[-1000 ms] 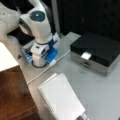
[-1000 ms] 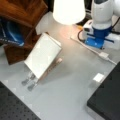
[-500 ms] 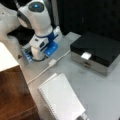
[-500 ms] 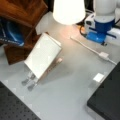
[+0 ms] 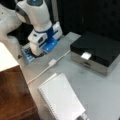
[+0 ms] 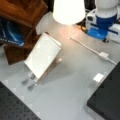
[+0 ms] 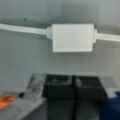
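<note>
A white cable (image 5: 47, 68) lies flat on the grey table (image 5: 100, 87), thin, with a small blocky white adapter (image 5: 52, 62) partway along it. In a front view its long axis runs slantwise from the black box (image 5: 97, 50) down toward the white notebook (image 5: 61, 98). The claw (image 7: 73, 86) hangs well higher than the adapter (image 7: 72, 37), its dark fingers (image 7: 58, 87) pressed together, pinching nothing. In a front view the cable (image 6: 87, 47) lies between the lamp (image 6: 68, 11) and the box.

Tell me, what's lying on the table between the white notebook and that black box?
In a front view, a white cable with a small white block on it crosses the grey table between the notebook and the black box.
</note>
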Controlling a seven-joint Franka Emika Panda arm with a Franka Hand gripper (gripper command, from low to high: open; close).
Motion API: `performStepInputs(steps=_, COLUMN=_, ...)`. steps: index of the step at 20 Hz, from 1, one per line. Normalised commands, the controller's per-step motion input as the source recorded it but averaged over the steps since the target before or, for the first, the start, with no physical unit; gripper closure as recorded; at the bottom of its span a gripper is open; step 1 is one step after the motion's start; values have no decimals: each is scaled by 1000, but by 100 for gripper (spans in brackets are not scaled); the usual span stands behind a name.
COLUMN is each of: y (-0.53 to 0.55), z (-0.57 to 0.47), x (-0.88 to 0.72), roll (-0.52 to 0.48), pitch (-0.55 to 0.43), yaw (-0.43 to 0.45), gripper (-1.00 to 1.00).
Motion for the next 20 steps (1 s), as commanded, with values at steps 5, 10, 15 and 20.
performStepInputs(steps=5, y=-14, z=126, x=153, roll=-146, pitch=164, yaw=59, gripper=-100)
performStepInputs(steps=10, y=-50, z=166, x=195, roll=-162, pitch=157, yaw=158, gripper=-100)
performStepInputs(steps=15, y=-13, z=374, x=318, roll=-127, pitch=174, yaw=217, gripper=-100)
performStepInputs(steps=20, y=64, z=404, x=496, roll=-17, pitch=303, yaw=192, gripper=-100)
